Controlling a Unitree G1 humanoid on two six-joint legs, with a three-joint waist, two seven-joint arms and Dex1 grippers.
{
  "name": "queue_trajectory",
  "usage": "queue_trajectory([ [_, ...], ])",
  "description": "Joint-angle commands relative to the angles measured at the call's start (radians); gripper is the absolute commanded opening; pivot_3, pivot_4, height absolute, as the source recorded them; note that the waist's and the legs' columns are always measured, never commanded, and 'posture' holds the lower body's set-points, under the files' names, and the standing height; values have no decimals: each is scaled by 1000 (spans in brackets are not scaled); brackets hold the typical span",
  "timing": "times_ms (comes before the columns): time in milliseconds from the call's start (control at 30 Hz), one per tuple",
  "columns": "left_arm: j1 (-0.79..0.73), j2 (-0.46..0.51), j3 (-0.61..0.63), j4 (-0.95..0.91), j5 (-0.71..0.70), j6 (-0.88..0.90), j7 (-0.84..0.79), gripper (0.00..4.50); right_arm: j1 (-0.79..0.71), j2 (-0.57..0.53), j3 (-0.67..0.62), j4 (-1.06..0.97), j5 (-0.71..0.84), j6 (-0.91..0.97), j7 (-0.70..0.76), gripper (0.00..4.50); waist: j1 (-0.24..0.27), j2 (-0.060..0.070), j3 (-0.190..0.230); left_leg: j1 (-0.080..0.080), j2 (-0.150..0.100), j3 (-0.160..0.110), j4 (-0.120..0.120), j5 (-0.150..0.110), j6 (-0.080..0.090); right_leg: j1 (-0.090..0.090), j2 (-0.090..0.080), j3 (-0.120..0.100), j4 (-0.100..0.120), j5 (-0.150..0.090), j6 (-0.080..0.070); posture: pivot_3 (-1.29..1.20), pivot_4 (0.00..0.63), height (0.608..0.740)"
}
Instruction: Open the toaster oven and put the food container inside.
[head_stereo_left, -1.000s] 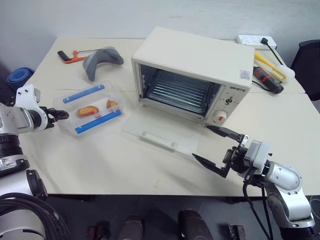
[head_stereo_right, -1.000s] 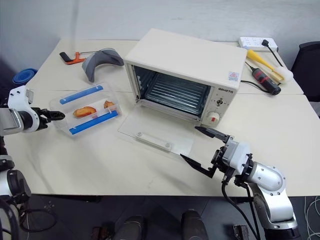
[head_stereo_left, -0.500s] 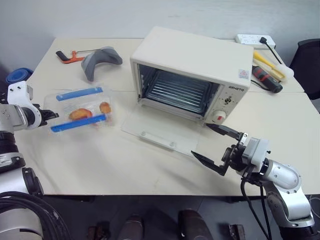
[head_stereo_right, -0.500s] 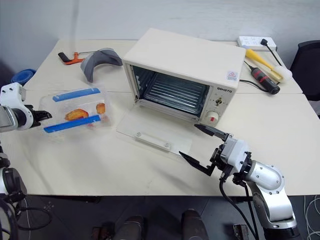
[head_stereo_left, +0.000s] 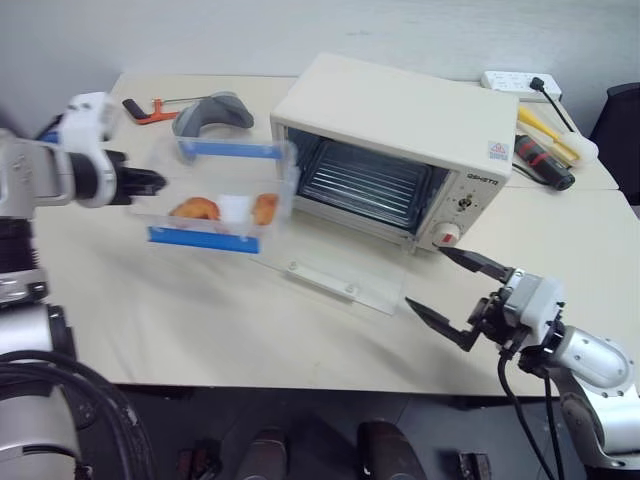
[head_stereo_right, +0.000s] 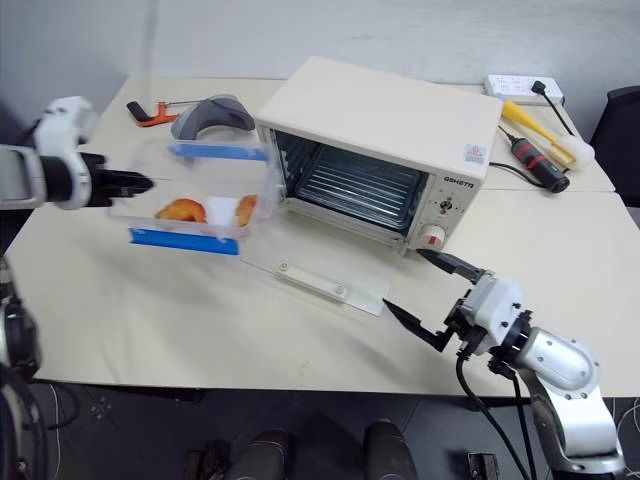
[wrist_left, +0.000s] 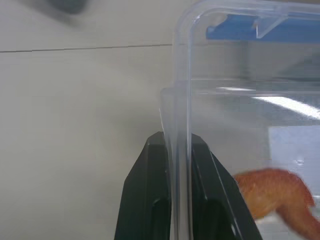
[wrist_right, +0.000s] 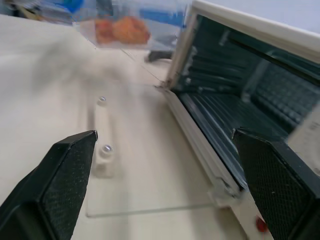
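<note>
Table (head_stereo_left: 200, 320) holds the toaster oven (head_stereo_left: 400, 110), its glass door (head_stereo_left: 335, 275) dropped flat on the tabletop, wire rack (head_stereo_left: 370, 185) showing inside. Food container (head_stereo_left: 225, 190) is up off the table, just left of the oven's mouth, 2 blue clips and orange food pcs visible. Left gripper (wrist_left: 175, 145) is clamped on the container's end wall. Right gripper (head_stereo_left: 460, 295) hangs w/ fingers spread wide, holding nothing, near the oven's front right corner, beside the door.
</note>
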Motion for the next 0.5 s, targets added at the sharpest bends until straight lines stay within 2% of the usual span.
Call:
queue_trajectory([
  [33,-14,-69,29,-99,-22,74,35,50,33,-5,-44,-60,0,-5,-26,4500,-5,0,0,0,0,0,0,0,0,0,0,0,0,0,0,0,150,740],
  [167,-9,-199,5,-127,4,60,96,50,72,9,-54,-94,-10,-5,-58,4500,-8,0,0,0,1,1,-1,0,0,-2,1,1,1,0,0,0,150,740],
  [400,-9,-327,-3,-104,46,10,183,50,113,36,-48,-139,-22,-9,-109,4500,-1,0,0,0,1,1,0,0,0,-1,1,1,0,0,0,0,150,740],
  [467,-4,-332,-6,-97,60,-11,198,787,123,45,-46,-153,-24,-8,-125,4500,0,0,0,0,0,1,1,0,0,-1,0,1,0,0,0,0,150,740],
  [500,-3,-331,-10,-99,59,-15,195,973,126,48,-45,-159,-26,-7,-130,4500,-1,0,0,0,0,1,1,0,0,-1,0,2,0,0,0,0,150,740],
])
